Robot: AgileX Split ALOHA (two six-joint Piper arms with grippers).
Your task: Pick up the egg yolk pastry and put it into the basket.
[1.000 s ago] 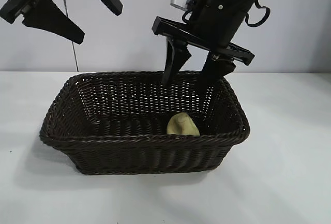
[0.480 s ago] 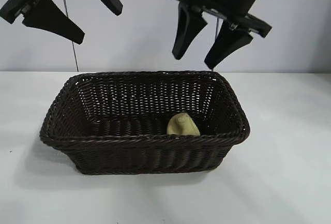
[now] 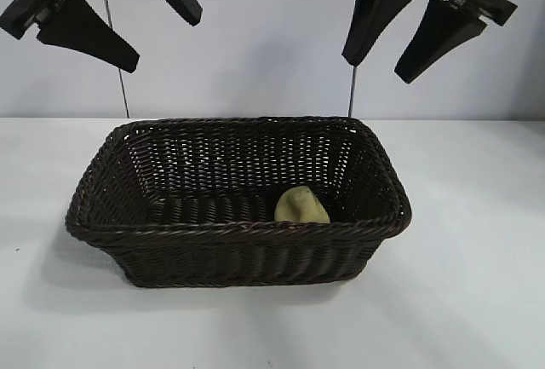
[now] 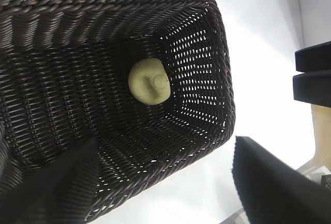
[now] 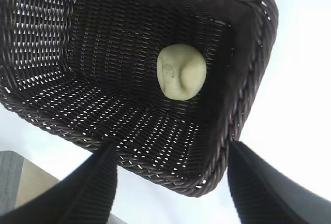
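The pale yellow egg yolk pastry (image 3: 301, 206) lies on the floor of the dark brown wicker basket (image 3: 238, 228), near its front right corner. It shows again in the left wrist view (image 4: 149, 80) and the right wrist view (image 5: 181, 72). High over the basket's back right corner hangs my right gripper (image 3: 383, 54), open and empty. My left gripper (image 3: 162, 37) stays parked high at the upper left, open too, with nothing between its fingers.
The basket stands in the middle of a white table (image 3: 477, 284), with bare white surface on all sides. A plain pale wall (image 3: 255, 45) rises behind it, with thin dark cables hanging down.
My right gripper has risen out of the basket and drifted right, empty. The pastry stays where it lay. The left arm has not moved.
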